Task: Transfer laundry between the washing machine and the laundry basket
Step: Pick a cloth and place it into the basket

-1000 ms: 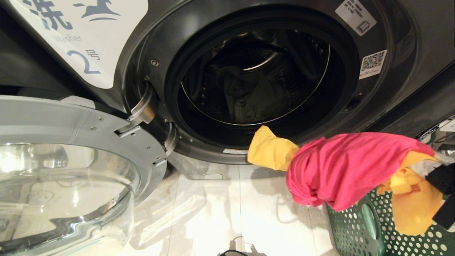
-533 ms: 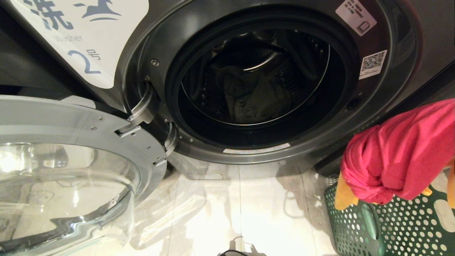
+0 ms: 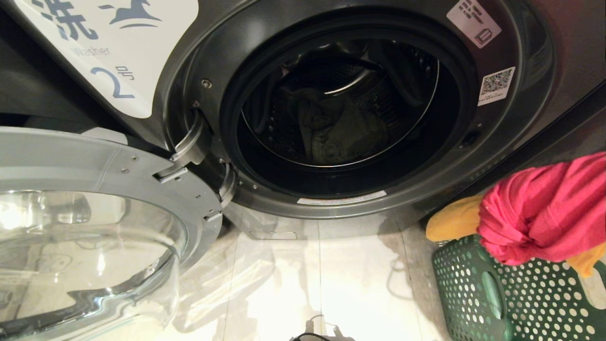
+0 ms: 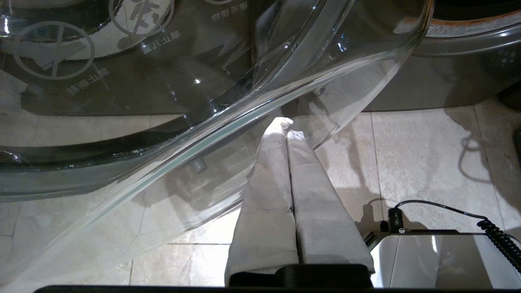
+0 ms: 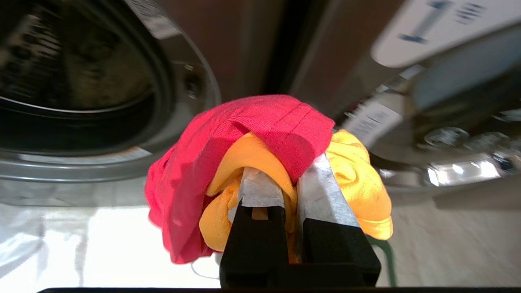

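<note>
Beneath me runs a pale tiled floor (image 3: pixel 331 279), glossy enough to throw back light and soft shadows. The dark grey washing machine (image 3: pixel 535 94) labelled 2 stands on it straight ahead of me, its base meeting the tiles just below the drum opening. To my right the green laundry basket (image 3: pixel 473 293), holed all over, sits on the same tiles close beside the machine's front. Near my own base a black coiled cable (image 4: pixel 498 238) lies over the floor. I see grout lines crossing the tiles between the machine and the basket.
</note>
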Controlling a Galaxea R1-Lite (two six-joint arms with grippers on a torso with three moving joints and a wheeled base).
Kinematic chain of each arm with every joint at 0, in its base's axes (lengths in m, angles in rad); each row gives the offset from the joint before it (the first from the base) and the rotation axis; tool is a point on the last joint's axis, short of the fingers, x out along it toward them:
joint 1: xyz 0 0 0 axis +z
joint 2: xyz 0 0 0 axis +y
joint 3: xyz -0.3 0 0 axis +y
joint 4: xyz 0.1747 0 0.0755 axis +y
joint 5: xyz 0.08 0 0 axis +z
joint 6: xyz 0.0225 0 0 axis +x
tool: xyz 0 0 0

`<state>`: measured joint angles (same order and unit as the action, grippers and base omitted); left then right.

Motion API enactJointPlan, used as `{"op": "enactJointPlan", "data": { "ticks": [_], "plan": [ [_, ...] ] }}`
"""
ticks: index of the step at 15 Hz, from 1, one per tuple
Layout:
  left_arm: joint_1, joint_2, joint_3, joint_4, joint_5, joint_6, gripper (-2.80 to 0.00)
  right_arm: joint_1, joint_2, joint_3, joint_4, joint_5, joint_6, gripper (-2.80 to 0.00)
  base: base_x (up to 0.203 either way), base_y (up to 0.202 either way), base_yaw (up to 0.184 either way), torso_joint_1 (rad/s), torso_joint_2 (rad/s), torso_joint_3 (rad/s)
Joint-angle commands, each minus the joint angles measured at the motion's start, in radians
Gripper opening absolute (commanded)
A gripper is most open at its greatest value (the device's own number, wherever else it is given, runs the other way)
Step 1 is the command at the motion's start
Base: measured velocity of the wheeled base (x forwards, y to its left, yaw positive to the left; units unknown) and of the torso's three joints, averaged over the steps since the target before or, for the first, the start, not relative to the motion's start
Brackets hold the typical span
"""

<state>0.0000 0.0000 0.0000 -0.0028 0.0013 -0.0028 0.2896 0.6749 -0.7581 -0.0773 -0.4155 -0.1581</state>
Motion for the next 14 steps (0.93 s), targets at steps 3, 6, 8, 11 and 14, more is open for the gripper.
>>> {"op": "enactJointPlan", "data": {
  "ticks": [3,6,8,11,14],
  "plan": [
    [0.0,0.002,0.0,0.0,0.0,0.0,-2.8,-0.175,-0.073,-0.042,0.133,0.006,0.009,-2.8,0.0,0.0,0.0,0.0,0.0,0.0],
    [0.0,0.002,0.0,0.0,0.0,0.0,-2.8,-0.304,-0.096,-0.05,0.188,0.034,0.016,-2.8,0.0,0.0,0.0,0.0,0.0,0.0],
    [0.0,0.002,0.0,0.0,0.0,0.0,-2.8,-0.334,-0.094,-0.049,0.197,0.032,0.046,-2.8,0.0,0.0,0.0,0.0,0.0,0.0],
    [0.0,0.002,0.0,0.0,0.0,0.0,-2.8,-0.393,-0.053,-0.07,0.195,0.003,0.068,-2.8,0.0,0.0,0.0,0.0,0.0,0.0],
    [0.0,0.002,0.0,0.0,0.0,0.0,-2.8,-0.493,0.042,-0.114,0.197,-0.014,0.119,-2.8,0.0,0.0,0.0,0.0,0.0,0.0]
  ]
}}
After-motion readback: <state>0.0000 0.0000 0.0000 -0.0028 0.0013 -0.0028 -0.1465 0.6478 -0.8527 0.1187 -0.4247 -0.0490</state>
